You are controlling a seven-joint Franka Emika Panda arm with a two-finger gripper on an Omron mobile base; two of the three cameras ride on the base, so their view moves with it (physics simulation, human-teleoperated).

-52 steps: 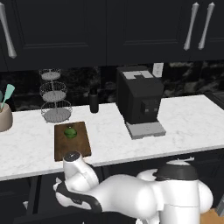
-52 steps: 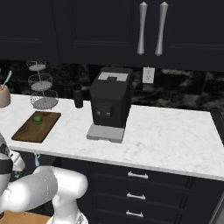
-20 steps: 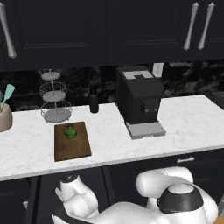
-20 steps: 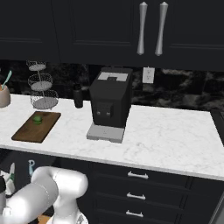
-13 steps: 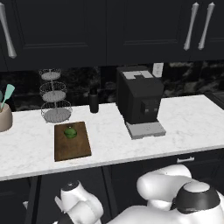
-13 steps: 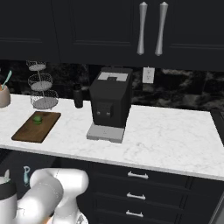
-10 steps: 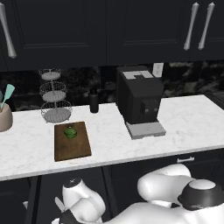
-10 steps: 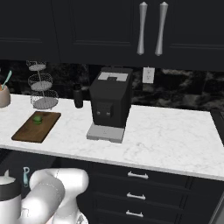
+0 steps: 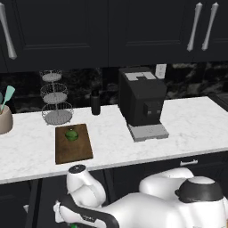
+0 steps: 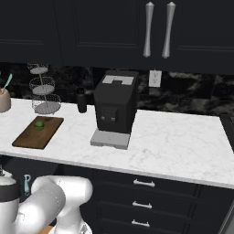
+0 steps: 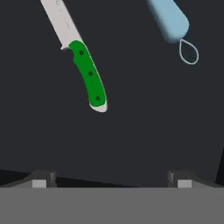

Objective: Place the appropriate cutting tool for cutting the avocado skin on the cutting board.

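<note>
In the hand view the cutting tool (image 11: pixel 83 65), a knife with a silver blade and bright green handle, lies on a dark flat surface, handle end nearest me. My gripper (image 11: pixel 111 179) is open, its fingertips (image 11: pixel 41 179) spread wide below the handle and touching nothing. The dark brown cutting board (image 9: pixel 73 143) lies on the white counter with the small green avocado (image 9: pixel 71 134) at its far end; both also show in the right base view, cutting board (image 10: pixel 38 131) and avocado (image 10: pixel 39 123). My arm reaches down below the counter's front edge.
A light-blue-handled peeler (image 11: pixel 170 22) lies to the right of the knife. On the counter stand a black coffee machine (image 9: pixel 141 104), a wire tiered stand (image 9: pixel 54 102), a dark bottle (image 9: pixel 95 102) and a utensil crock (image 9: pixel 4 118). Drawers (image 10: pixel 141 194) sit under the counter.
The arm has sunk lower below the counter's front edge. Board, avocado and counter things have not moved. The jaws stay open.
</note>
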